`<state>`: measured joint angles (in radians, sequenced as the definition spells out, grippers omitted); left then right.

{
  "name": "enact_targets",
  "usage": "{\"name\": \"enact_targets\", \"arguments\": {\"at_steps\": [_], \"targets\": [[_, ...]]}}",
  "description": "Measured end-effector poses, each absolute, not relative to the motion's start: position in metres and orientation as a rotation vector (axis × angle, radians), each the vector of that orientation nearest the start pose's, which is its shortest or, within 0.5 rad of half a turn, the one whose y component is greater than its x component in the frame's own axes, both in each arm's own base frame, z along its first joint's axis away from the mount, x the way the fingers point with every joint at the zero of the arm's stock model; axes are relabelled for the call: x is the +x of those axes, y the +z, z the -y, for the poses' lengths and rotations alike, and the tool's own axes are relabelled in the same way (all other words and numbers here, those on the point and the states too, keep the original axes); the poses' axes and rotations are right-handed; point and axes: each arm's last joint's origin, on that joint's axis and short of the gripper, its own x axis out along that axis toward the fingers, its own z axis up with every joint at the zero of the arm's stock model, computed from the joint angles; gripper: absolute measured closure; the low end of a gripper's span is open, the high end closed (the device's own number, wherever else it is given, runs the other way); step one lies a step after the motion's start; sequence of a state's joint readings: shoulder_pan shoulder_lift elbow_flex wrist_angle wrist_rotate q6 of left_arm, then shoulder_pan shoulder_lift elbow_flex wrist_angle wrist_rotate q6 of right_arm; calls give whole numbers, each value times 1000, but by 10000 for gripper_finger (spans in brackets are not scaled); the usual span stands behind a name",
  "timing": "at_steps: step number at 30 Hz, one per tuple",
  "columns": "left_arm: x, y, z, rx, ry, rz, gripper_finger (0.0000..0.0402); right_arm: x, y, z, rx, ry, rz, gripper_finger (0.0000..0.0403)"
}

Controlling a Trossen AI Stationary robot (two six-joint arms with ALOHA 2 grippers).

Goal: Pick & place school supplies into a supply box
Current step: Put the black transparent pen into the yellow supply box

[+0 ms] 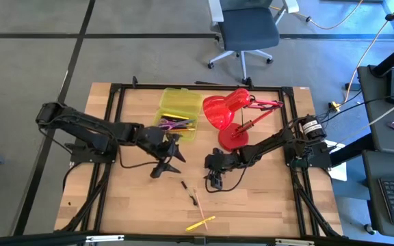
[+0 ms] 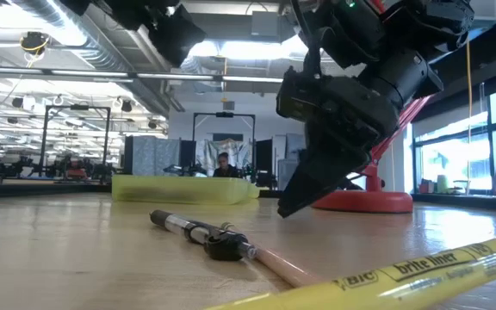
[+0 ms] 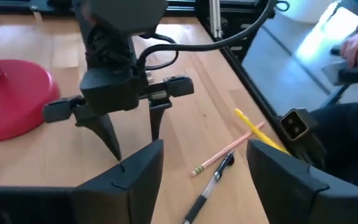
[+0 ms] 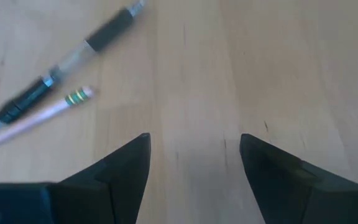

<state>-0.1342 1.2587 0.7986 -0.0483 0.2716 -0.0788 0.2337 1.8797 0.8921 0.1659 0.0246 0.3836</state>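
The yellow-green supply box (image 1: pixel 180 102) lies open at the table's far middle, with several pens and purple-handled scissors (image 1: pixel 173 124) inside. A black pen (image 1: pixel 184 185), a pencil (image 1: pixel 194 198) and a yellow highlighter (image 1: pixel 200 223) lie flat on the wood near the front. They also show in the left wrist view as the pen (image 3: pixel 209 188), the pencil (image 3: pixel 219 157) and the highlighter (image 3: pixel 252 127). My left gripper (image 1: pixel 167 162) is open and empty, left of the pen. My right gripper (image 1: pixel 215 180) is open and empty, fingers pointing down, right of the pen (image 4: pixel 61 67).
A red desk lamp (image 1: pixel 232 117) stands right of the box, its base (image 3: pixel 11 99) just behind my right gripper (image 3: pixel 134 134). Black frame rails run along the table's edges. A person sits in the room beyond the table (image 2: pixel 222 164).
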Motion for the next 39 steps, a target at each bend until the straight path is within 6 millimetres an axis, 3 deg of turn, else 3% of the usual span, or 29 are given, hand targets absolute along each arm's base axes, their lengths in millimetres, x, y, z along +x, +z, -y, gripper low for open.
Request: {"name": "enact_targets", "arguments": {"at_steps": [8,13,22,30,39], "targets": [[277,226,81,4,-383,-588,194,339,111,-80,246,28,-882,152],[295,193,102,91,-407,-680,210,339,110,-80,245,27,-886,152],[329,162,137,235,-492,-756,238,338,110,-80,242,27,-890,152],[346,134,145,258,-490,-826,249,338,110,-80,242,27,-889,152],[345,118,147,300,-488,-889,259,338,110,-80,242,27,-890,152]]}}
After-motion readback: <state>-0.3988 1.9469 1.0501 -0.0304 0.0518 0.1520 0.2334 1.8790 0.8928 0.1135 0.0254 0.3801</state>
